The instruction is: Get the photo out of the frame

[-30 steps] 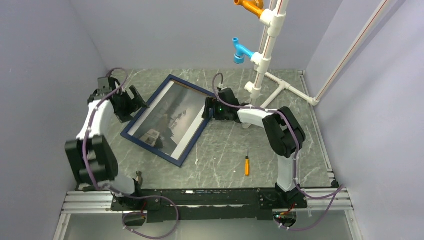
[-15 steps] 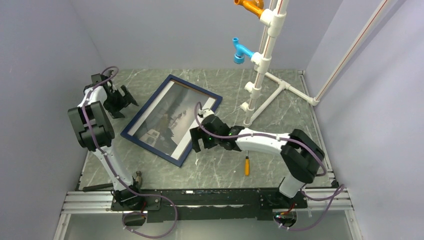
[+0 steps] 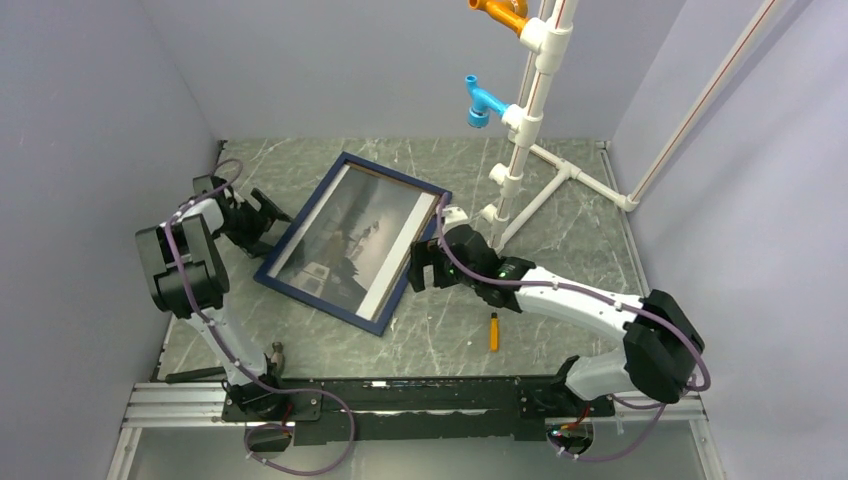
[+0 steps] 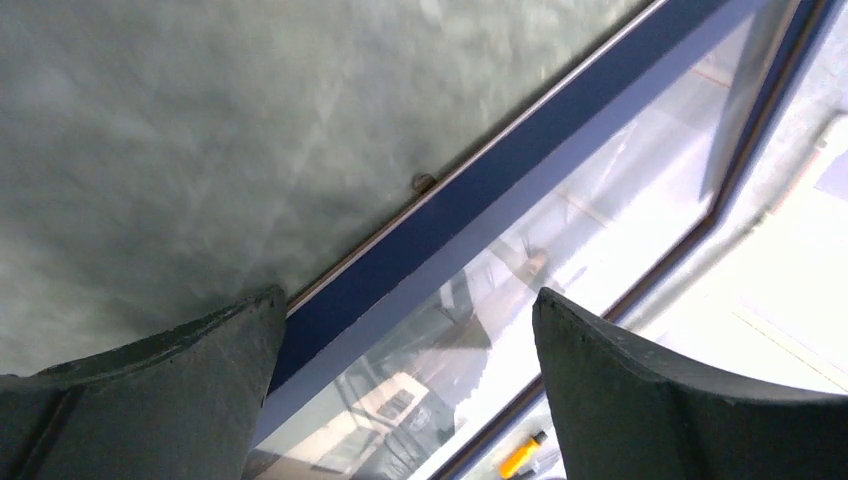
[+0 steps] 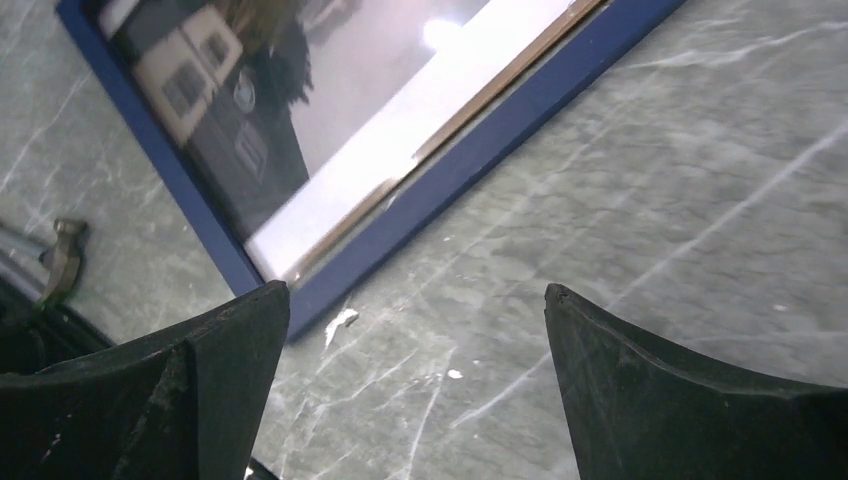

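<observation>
Left tool (image 3: 262,218), right tool (image 3: 416,270) released, flanking frame (image 3: 319,302); long axis near-left to far-right.

The frame (image 3: 318,303), with the photo (image 3: 355,240) in it, lies on the surface (image 3: 420,340) between the left hand (image 3: 268,222) and the right hand (image 3: 413,268).

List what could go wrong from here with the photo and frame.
1. The left gripper and right gripper stand open at the long sides of the frame, which lies flat; they may shove the thin border instead of catching it.
2. The photo sits inside the border; prying one edge could bend it.
3. The screwdriver lies near the right gripper; a low sweep might knock it.
</observation>
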